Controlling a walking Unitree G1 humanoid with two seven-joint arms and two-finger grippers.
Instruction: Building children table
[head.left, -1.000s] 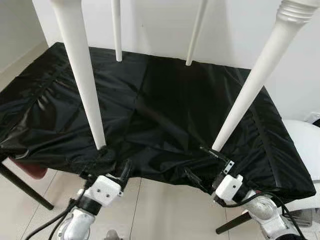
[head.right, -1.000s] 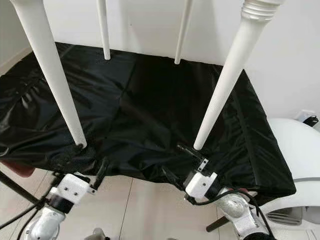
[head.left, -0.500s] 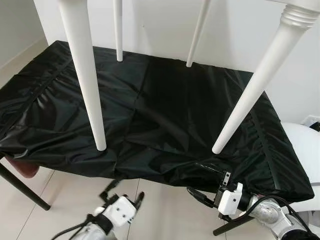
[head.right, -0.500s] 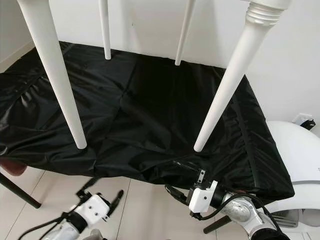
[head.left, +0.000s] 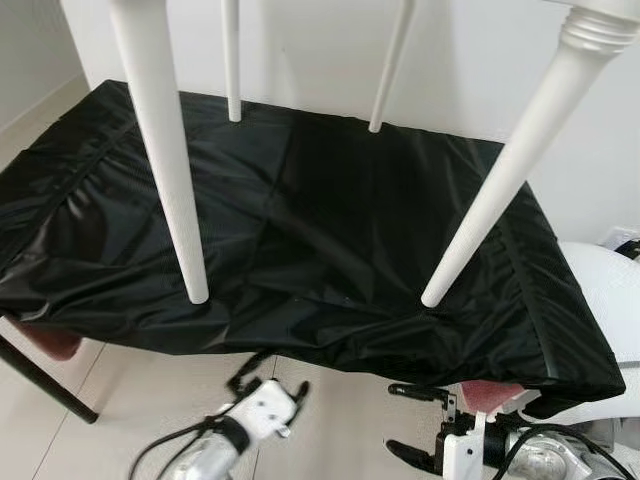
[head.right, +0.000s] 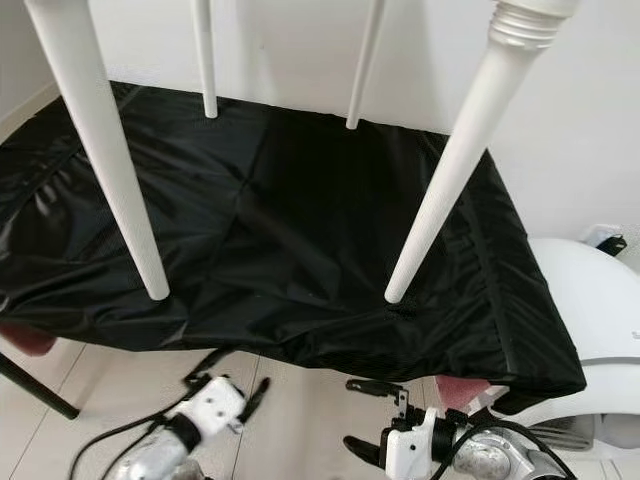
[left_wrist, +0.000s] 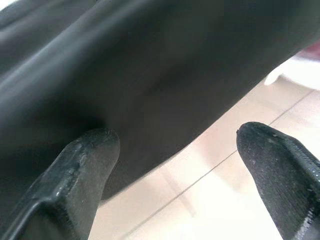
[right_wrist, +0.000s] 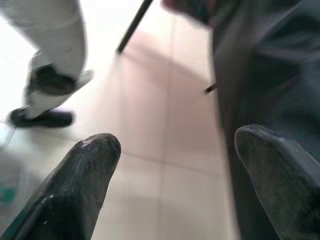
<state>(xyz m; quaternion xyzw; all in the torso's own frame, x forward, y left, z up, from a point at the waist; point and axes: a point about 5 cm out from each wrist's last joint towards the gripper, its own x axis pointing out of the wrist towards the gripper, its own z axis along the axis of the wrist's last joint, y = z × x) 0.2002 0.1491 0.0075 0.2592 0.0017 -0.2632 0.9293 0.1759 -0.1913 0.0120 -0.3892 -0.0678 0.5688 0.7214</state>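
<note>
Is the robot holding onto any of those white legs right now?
No. Both the left gripper and right gripper hang open below the black cover, holding nothing.

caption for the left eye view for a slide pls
Four white table legs stand on a black cloth; both end effectors open below its edge.

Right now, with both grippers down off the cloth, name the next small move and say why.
Probably step back. The white table stands with four legs on the black cloth, while the left gripper and right gripper hang open below the cloth's front edge, holding nothing. The assembly looks finished, so clearing away seems safer than reaching in.
</note>
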